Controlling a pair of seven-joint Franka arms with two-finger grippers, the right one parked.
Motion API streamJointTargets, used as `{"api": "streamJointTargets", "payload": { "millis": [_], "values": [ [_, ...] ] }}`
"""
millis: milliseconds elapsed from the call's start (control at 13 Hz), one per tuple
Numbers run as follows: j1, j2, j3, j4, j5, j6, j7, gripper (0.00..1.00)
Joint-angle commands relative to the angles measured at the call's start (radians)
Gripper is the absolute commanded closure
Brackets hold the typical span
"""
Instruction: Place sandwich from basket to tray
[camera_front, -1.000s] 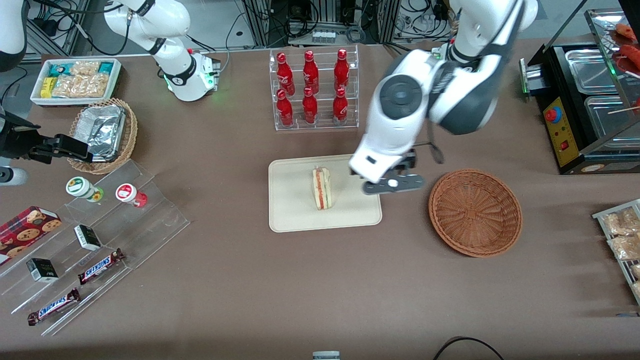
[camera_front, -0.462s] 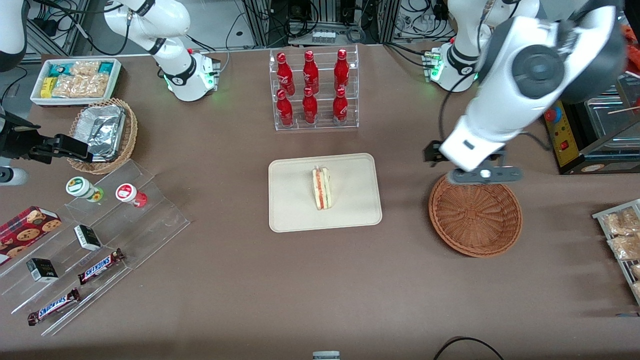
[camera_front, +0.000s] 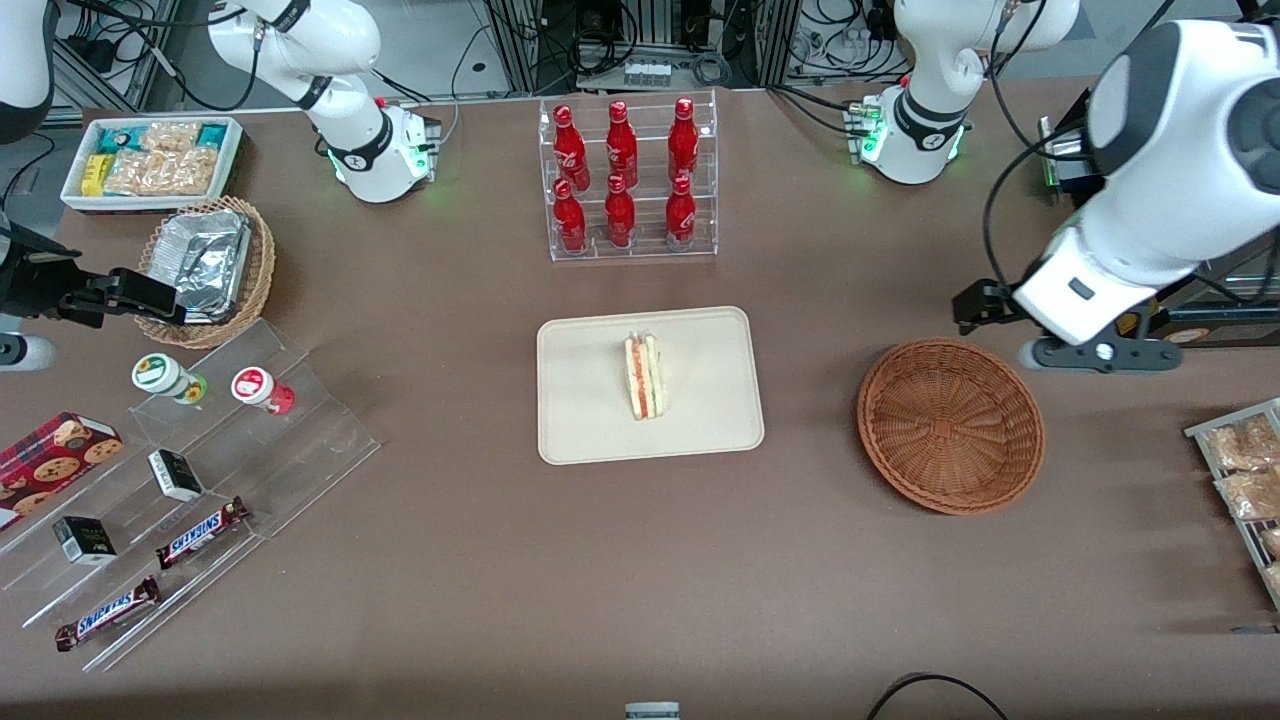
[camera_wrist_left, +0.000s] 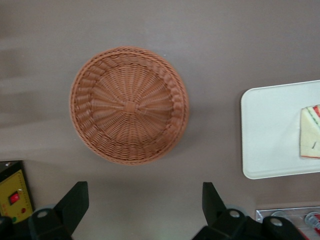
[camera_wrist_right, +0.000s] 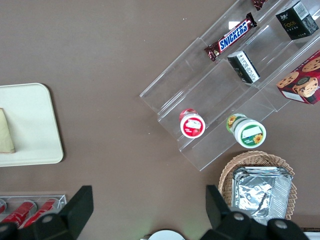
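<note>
Front view: brown table (camera_front: 600, 560) in a cabled lab.
Sandwich (camera_front: 643, 376) on the tray (camera_front: 580, 420); the gripper (camera_wrist_left: 142, 212), fingers spread and holding nothing, hangs beside the basket (camera_front: 950, 425).

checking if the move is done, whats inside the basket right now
Nothing: the basket shows only bare weave, and nothing covers it. The sandwich stands on the tray. The open tool hangs above the table beside the basket.
</note>
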Motion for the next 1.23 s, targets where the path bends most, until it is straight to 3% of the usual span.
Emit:
{"api": "streamJointTargets", "payload": {
  "millis": [0, 462, 846, 1154],
  "values": [
    [0.074, -0.067, -0.012, -0.047, 0.007, -0.006, 0.089, 0.00],
    [0.153, -0.188, -0.012, -0.135, 0.008, 0.002, 0.148, 0.00],
    [0.142, -0.107, -0.021, -0.028, -0.009, -0.004, 0.132, 0.00],
    [0.139, -0.101, -0.021, -0.023, -0.013, -0.005, 0.132, 0.00]
  ]
}}
